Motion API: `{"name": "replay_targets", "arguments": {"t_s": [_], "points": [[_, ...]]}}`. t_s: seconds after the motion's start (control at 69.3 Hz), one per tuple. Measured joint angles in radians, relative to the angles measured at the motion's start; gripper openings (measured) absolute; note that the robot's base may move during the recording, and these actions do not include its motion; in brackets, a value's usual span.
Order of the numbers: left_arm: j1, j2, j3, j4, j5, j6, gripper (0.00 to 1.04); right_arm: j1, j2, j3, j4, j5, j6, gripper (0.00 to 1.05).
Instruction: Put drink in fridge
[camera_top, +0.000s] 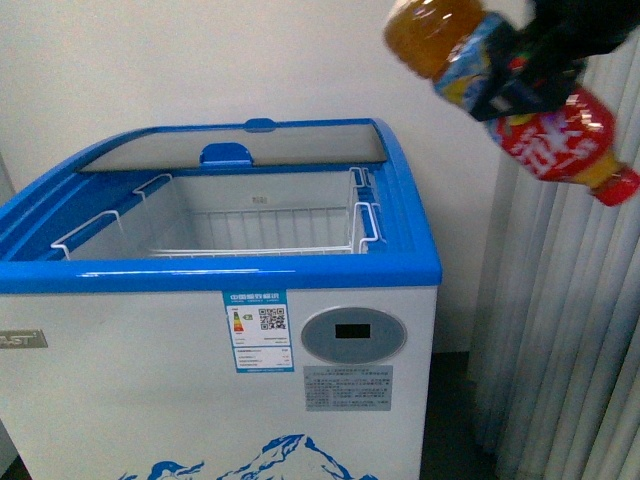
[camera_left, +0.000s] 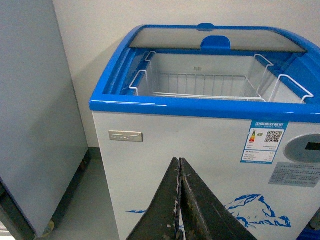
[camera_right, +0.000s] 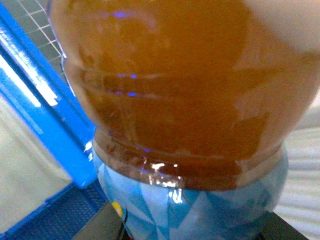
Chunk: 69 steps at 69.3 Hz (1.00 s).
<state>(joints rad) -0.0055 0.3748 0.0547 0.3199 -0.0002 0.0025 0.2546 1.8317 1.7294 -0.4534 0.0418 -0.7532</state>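
Left gripper (camera_left: 180, 197): jaws pressed together, holding nothing, low in front of the fridge (camera_top: 220, 272). Glass lid (camera_top: 240, 145) sits at the rear, so the mouth is open, with a wire basket (camera_top: 255, 235) inside. Drink (camera_top: 555, 135) is high, above and right of the opening, pinched mid-body by the right gripper (camera_top: 530, 75). Its long axis is tilted: base up-left toward the fridge, cap down-right. Likely next move: the right arm carries it left and down.

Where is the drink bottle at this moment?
Front view, upper right: the drink bottle hangs tilted in the right gripper, above and right of the open fridge.
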Motion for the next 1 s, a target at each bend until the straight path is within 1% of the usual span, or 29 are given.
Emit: {"name": "replay_targets", "arguments": {"t_s": [0.13, 0.288, 0.447, 0.519, 0.591, 0.62, 0.663, 0.678, 0.707, 0.75, 0.779, 0.808, 0.865, 0.894, 0.923, 0.995], "points": [[0.001, -0.039, -0.01, -0.028, 0.0, 0.0, 0.03, 0.045, 0.254, 0.318, -0.108, 0.079, -0.074, 0.34], [0.001, -0.077, -0.04, -0.029, 0.0, 0.0, 0.03, 0.085, 0.48, 0.601, -0.211, 0.124, -0.107, 0.34], [0.001, -0.124, -0.04, -0.067, 0.001, 0.0, 0.03, 0.122, 0.597, 0.747, -0.237, 0.152, -0.125, 0.34], [0.001, -0.145, -0.04, -0.088, 0.0, 0.0, 0.03, 0.132, 0.607, 0.762, -0.234, 0.129, -0.129, 0.34], [0.001, -0.163, -0.04, -0.107, 0.001, 0.0, 0.03, 0.148, 0.608, 0.758, -0.23, 0.134, -0.131, 0.34], [0.001, -0.173, -0.04, -0.117, 0.0, 0.0, 0.03, 0.158, 0.602, 0.729, -0.213, 0.136, -0.141, 0.44], [0.001, -0.187, -0.04, -0.131, 0.0, 0.0, 0.03, 0.165, 0.583, 0.67, -0.187, 0.126, -0.142, 0.55], [0.001, -0.192, -0.04, -0.135, 0.0, 0.0, 0.03, 0.166, 0.58, 0.66, -0.184, 0.124, -0.142, 0.57], [0.001, -0.204, -0.04, -0.149, 0.0, 0.0, 0.03, 0.168, 0.564, 0.616, -0.174, 0.111, -0.142, 0.64], [0.001, -0.284, -0.04, -0.26, 0.002, 0.0, 0.03, 0.173, 0.542, 0.56, -0.165, 0.095, -0.135, 0.74], [0.001, -0.333, -0.04, -0.304, 0.001, 0.0, 0.03, 0.174, 0.525, 0.531, -0.161, 0.087, -0.131, 0.81], [0.001, -0.353, -0.04, -0.311, 0.0, 0.0, 0.03, 0.172, 0.499, 0.498, -0.146, 0.073, -0.119, 0.88], [0.001, -0.365, -0.04, -0.315, 0.0, 0.0, 0.03, 0.168, 0.445, 0.446, -0.121, 0.047, -0.089, 0.97], [0.001, -0.366, -0.04, -0.316, 0.0, 0.0, 0.03, 0.166, 0.41, 0.415, -0.106, 0.032, -0.066, 0.98], [0.001, -0.367, -0.04, -0.317, 0.001, 0.0, 0.03, 0.163, 0.372, 0.381, -0.087, 0.015, -0.043, 0.97], [0.001, -0.369, -0.04, -0.317, 0.0, 0.0, 0.03, 0.142, 0.245, 0.27, -0.023, -0.018, 0.057, 0.97]]}}
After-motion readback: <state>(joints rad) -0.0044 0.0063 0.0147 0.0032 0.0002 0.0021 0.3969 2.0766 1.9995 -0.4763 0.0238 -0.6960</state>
